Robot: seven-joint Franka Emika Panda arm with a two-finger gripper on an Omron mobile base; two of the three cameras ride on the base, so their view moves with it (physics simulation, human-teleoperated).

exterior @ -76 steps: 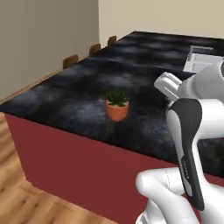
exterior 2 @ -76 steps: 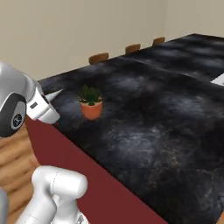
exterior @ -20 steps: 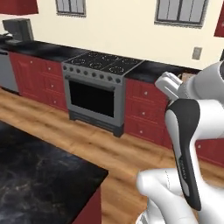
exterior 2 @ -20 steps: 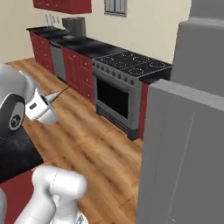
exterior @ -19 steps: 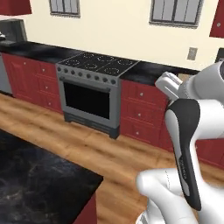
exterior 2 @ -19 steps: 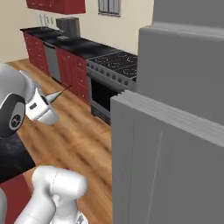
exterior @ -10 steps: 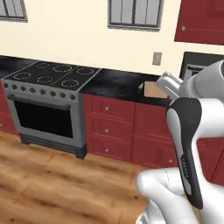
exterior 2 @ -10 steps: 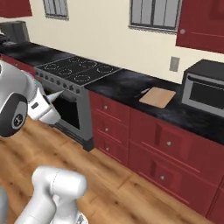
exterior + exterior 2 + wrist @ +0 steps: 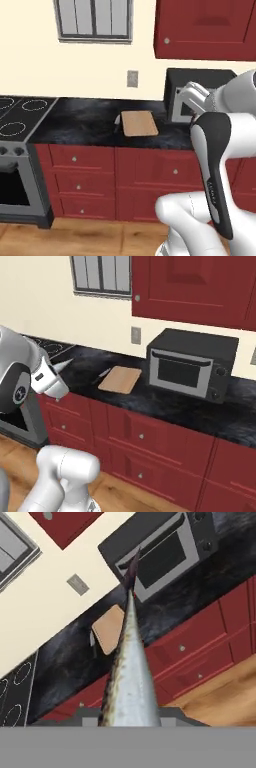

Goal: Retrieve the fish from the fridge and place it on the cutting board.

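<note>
A long silvery fish (image 9: 129,677) runs up the hand view from the bottom edge, its dark tail pointing at the microwave. My gripper (image 9: 53,372) is shut on it, and the fingertips are hidden under its body. In the right base view the fish's pointed end (image 9: 64,362) sticks out of the hand. The light tan cutting board (image 9: 139,123) (image 9: 120,379) (image 9: 109,633) lies flat on the black countertop (image 9: 90,125) ahead, well beyond the gripper. The fridge is out of view.
A knife (image 9: 117,122) lies just left of the board. A black microwave (image 9: 190,363) stands to its right. A stove (image 9: 17,112) is at the left. Dark red drawers (image 9: 120,172) run below the counter, upper cabinets (image 9: 205,27) above, and wooden floor (image 9: 60,240) lies between me and them.
The whole picture has shifted with the base: the island with a plant, then the stove, have given way to the counter with the board and microwave. The fish stays in the gripper.
</note>
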